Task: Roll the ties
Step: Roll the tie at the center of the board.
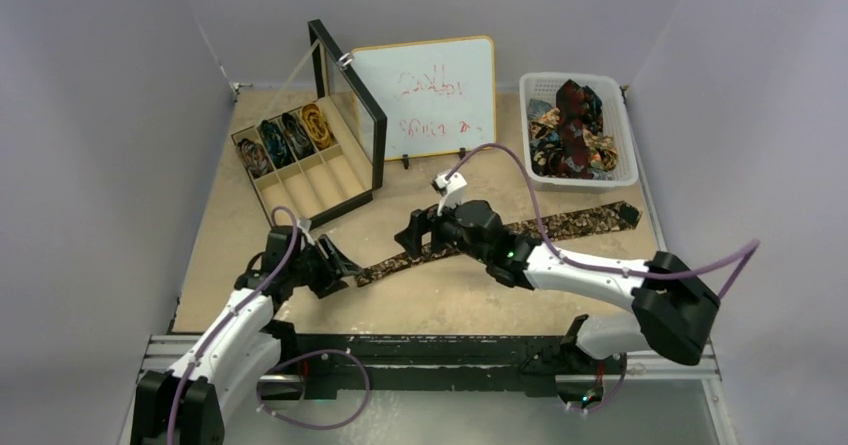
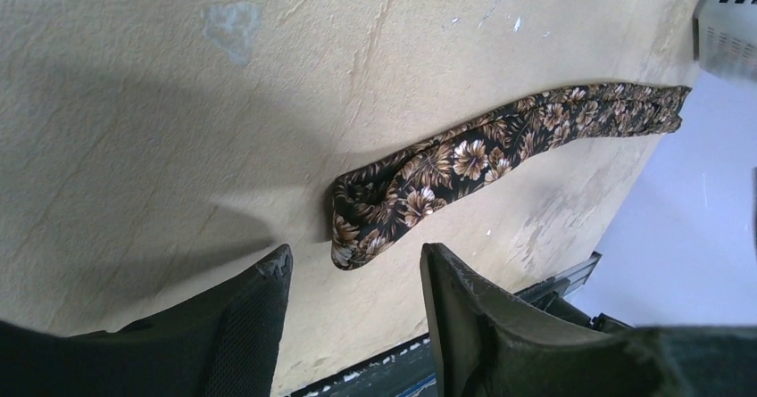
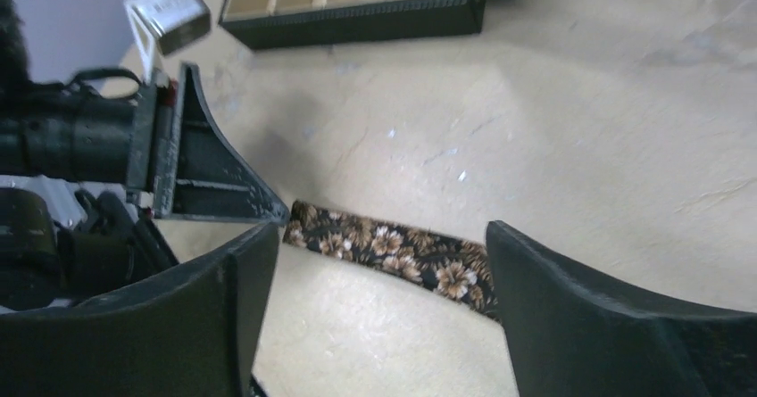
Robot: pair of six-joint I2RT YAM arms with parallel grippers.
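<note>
On the table (image 1: 420,295): one brown flowered tie (image 1: 580,222), laid out flat in a slant from near the right edge down toward the near-left. Narrow end folded over on itself, just in front of the left gripper (image 1: 345,265).

Left gripper (image 2: 353,259): about half open, holding nothing, with the folded end of the flowered tie (image 2: 446,169) just beyond its fingertips and not between them.

Right gripper (image 1: 410,237): over the middle of the table, above the strip. Spread wide in its own view (image 3: 384,236), gripping nothing, the flowered tie (image 3: 393,250) flat on the table below the gap.

Toward the far-left corner: an open box (image 1: 325,180) with four rolled ties (image 1: 285,135) at the far ends of its compartments.

In the far-right corner: a white basket (image 1: 625,135) heaped with loose ties (image 1: 572,125).

Between box and basket, at the far edge: a whiteboard (image 1: 425,95), propped upright.
</note>
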